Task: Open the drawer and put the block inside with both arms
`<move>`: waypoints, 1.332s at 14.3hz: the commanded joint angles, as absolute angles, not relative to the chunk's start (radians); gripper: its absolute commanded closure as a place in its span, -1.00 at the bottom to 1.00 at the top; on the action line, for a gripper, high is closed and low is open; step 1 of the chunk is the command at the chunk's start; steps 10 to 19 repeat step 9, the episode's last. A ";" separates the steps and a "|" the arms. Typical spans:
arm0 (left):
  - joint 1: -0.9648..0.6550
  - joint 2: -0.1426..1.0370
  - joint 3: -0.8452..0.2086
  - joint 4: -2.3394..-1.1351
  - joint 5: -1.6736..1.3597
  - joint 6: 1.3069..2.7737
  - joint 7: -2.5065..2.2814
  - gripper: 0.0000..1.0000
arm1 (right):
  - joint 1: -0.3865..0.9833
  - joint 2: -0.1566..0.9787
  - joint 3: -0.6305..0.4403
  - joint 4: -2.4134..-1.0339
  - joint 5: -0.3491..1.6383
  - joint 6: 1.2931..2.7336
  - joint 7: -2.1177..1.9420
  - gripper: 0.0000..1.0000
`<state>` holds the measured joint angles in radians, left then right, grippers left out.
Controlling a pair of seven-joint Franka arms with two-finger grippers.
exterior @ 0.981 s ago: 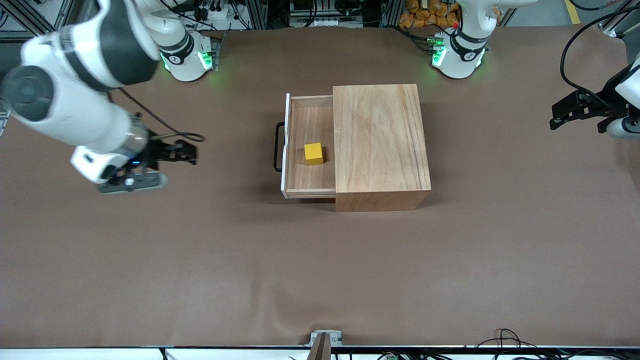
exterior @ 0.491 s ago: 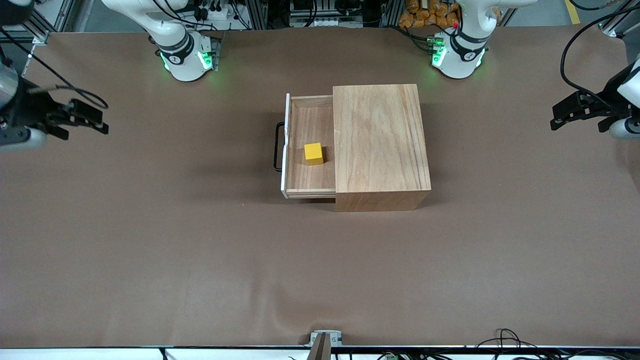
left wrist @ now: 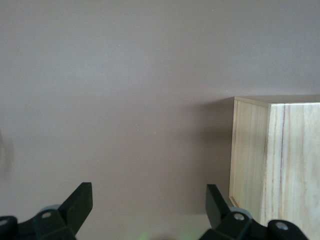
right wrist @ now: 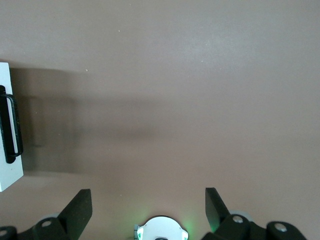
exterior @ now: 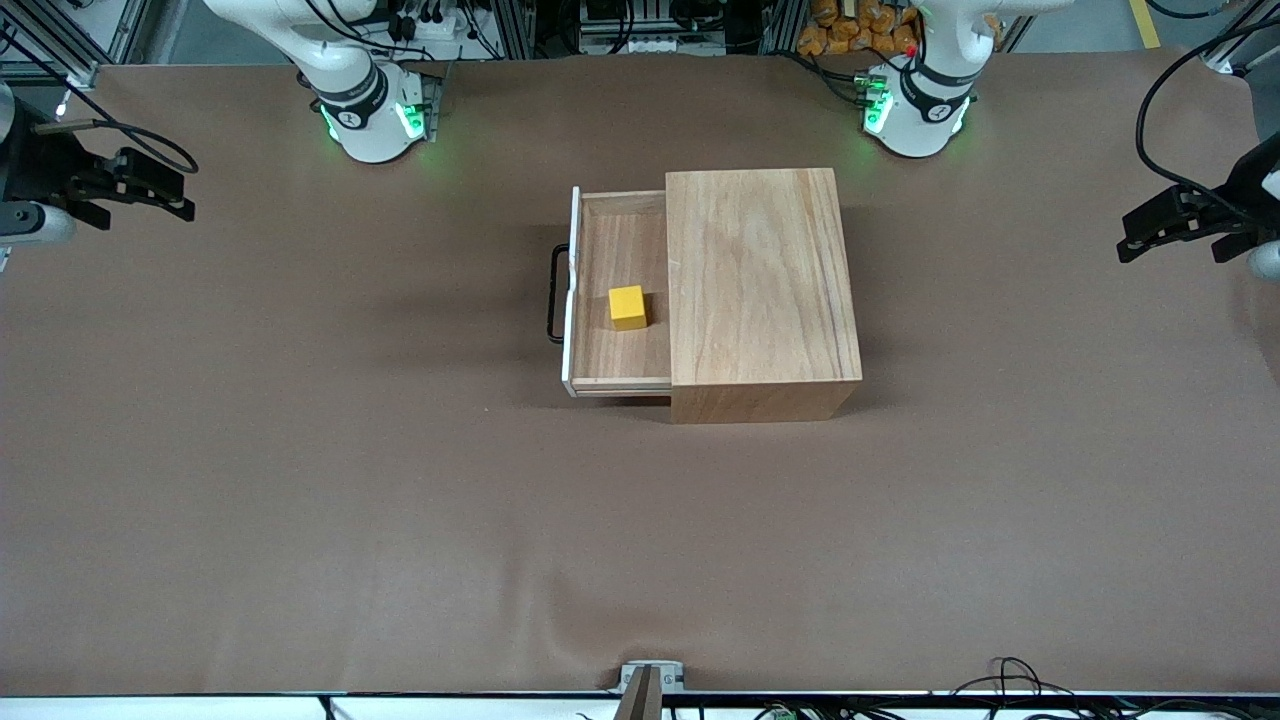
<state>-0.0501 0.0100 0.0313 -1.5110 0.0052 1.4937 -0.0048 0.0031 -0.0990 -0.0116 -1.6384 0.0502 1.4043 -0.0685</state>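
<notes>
Block in the open drawer, both end effectors out at the table's ends.

In the front view we see a brown table point(exterior: 400, 520) with metal framing and cables along its edge by the bases. The box point(exterior: 760, 290) sits mid-table, its drawer point(exterior: 620, 365) pulled toward the right arm's end, and the block point(exterior: 628, 307) rests on the drawer floor. Bare table lies all around the box. The right end effector point(exterior: 178, 190) and left end effector point(exterior: 1135, 235) hang over opposite ends. In the left wrist view, we see open fingers point(left wrist: 80, 202) over bare table with the box's corner nearby. In the right wrist view, fingers point(right wrist: 80, 205) are spread wide, with the handle point(right wrist: 10, 125) at the frame's edge.
</notes>
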 commanded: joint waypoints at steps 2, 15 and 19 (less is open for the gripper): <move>-0.046 0.017 0.025 -1.494 0.014 1.485 -0.002 -1.00 | -0.020 -0.135 0.002 -1.652 0.034 1.393 -0.058 -1.00; -0.051 0.017 0.021 -1.494 0.012 1.485 -0.002 -1.00 | -0.011 -0.133 -0.017 -1.638 0.023 1.370 -0.058 -1.00; -0.051 0.017 0.021 -1.494 0.012 1.485 -0.002 -1.00 | -0.011 -0.133 -0.017 -1.638 0.023 1.370 -0.058 -1.00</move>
